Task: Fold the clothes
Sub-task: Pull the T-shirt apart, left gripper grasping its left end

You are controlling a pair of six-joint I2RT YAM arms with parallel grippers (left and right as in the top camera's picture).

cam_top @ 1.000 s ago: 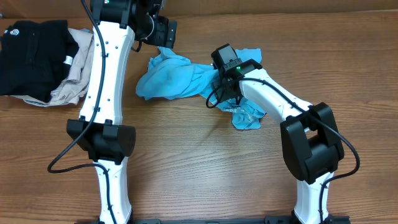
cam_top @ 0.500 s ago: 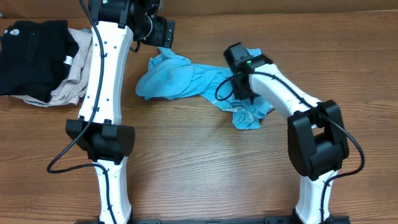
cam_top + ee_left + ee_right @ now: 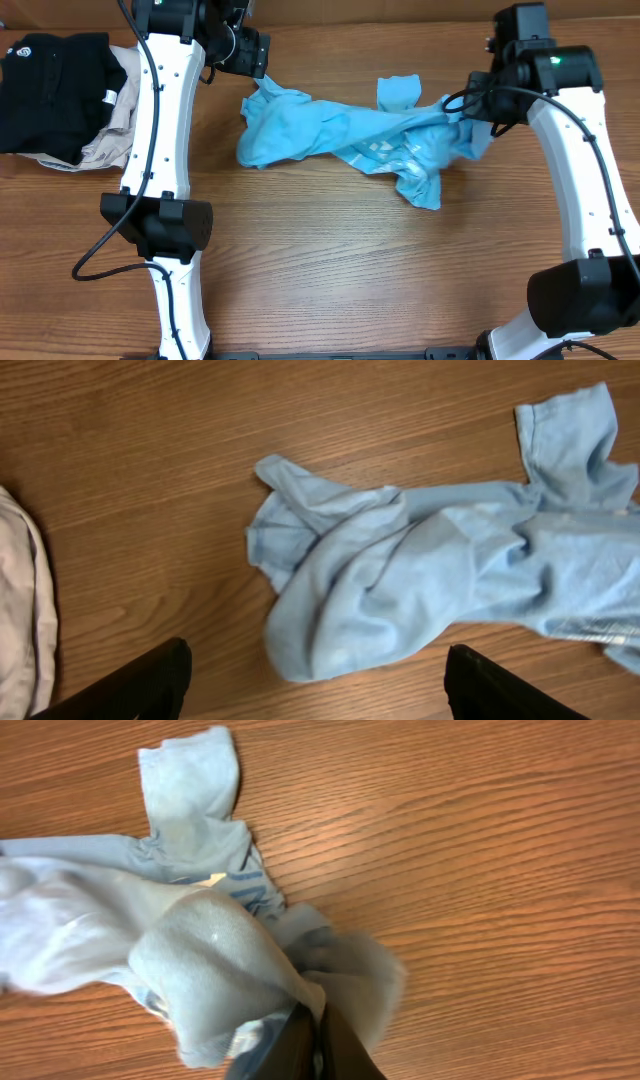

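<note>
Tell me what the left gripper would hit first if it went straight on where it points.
Most likely the T-shirt: its bunched end lies straight ahead of the open left gripper, with the table under it. How far off it is, the wrist view does not show.

The T-shirt (image 3: 340, 135) is soft, matt, creased cloth on a smooth, faintly shiny wood-grain table (image 3: 320, 270), and the left arm (image 3: 160, 110) and right arm (image 3: 580, 140) wear glossy white plastic shells with matt black joints.

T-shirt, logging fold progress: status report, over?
Left tool open, above T-shirt end. Right tool shut on T-shirt, stretched, crumpled, unfolded. Black garment, beige garment piled apart.
</note>
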